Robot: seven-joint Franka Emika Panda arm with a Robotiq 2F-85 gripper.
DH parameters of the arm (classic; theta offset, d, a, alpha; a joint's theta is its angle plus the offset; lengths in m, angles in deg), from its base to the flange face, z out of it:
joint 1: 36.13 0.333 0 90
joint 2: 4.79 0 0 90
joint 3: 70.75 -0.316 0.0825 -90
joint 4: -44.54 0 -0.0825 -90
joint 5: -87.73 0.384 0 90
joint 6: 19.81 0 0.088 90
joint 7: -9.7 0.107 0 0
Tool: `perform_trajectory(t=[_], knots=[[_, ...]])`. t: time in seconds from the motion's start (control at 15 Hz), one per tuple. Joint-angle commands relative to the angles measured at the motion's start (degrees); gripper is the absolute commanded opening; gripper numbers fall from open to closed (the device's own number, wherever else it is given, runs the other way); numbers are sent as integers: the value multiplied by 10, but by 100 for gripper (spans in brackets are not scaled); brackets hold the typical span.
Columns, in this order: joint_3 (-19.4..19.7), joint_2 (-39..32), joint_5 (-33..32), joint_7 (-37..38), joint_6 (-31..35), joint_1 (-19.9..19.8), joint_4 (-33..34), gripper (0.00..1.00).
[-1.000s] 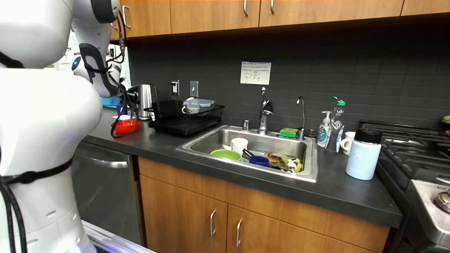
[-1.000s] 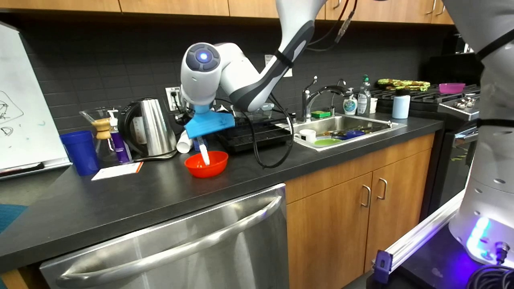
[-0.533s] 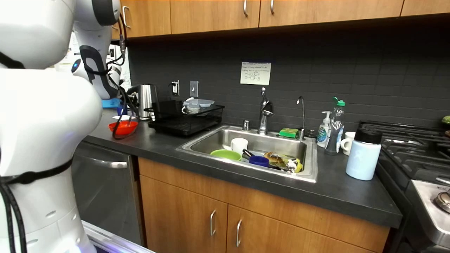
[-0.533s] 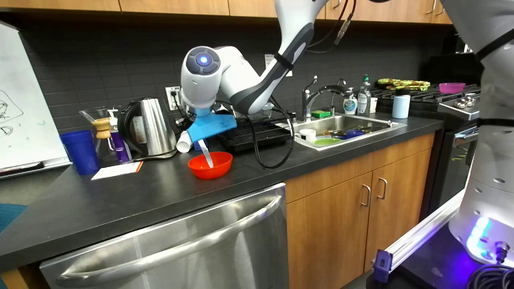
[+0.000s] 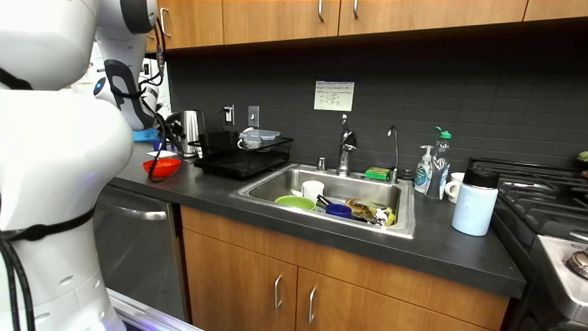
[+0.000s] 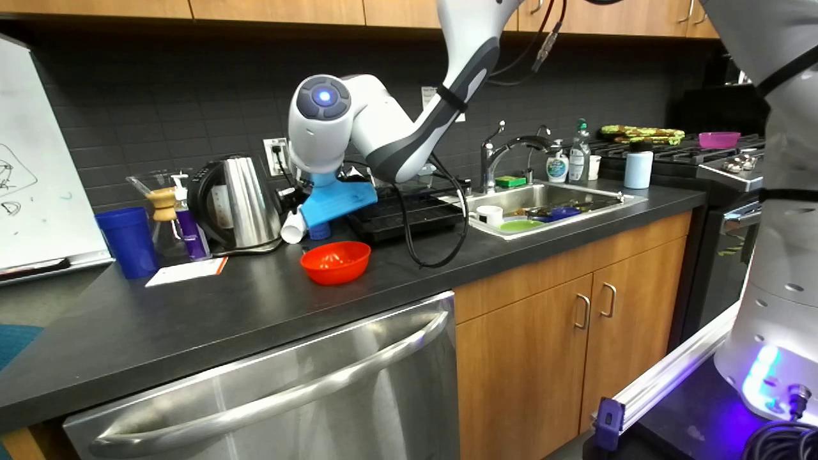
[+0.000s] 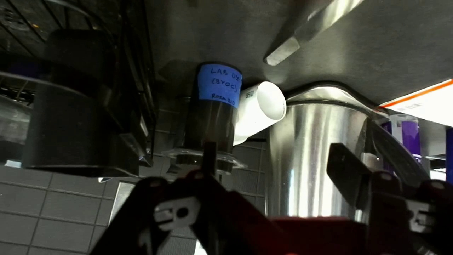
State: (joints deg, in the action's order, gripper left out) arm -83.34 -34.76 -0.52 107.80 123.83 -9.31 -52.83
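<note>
My gripper stands open in the wrist view, its dark fingers wide apart with nothing between them; the steel kettle shows behind the gap. A pale, flat-handled utensil lies slanted beyond the fingers, apart from them, its far end cut off by the frame edge. A red bowl sits on the counter below my wrist, seen in both exterior views. Whether the utensil rests in the bowl or against its rim I cannot tell. A blue cover on the wrist hides the fingers in an exterior view.
Near the gripper are a white cup on its side, a blue-labelled container, and a black dish rack. A blue tumbler and a paper card lie farther along; a sink holds dishes.
The utensil that hung from my gripper down into the bowl has been let go and dropped from view in the exterior picture. The bowl shifted slightly earlier; the wrist came down a little.
</note>
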Motion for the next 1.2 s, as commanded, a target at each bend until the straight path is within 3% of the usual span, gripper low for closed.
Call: perform_trajectory(t=[0.0, 0.13, 0.47, 0.93, 1.13], knots=[[-7, 6, -14, -5, 3, -11, -4, 100], [-7, 11, -20, -2, 10, -13, -5, 100], [-20, 85, -104, -2, 51, -20, -47, 100], [-17, 219, -86, -50, 140, -24, -143, 100], [-10, 260, -57, -87, 212, -39, -185, 100]])
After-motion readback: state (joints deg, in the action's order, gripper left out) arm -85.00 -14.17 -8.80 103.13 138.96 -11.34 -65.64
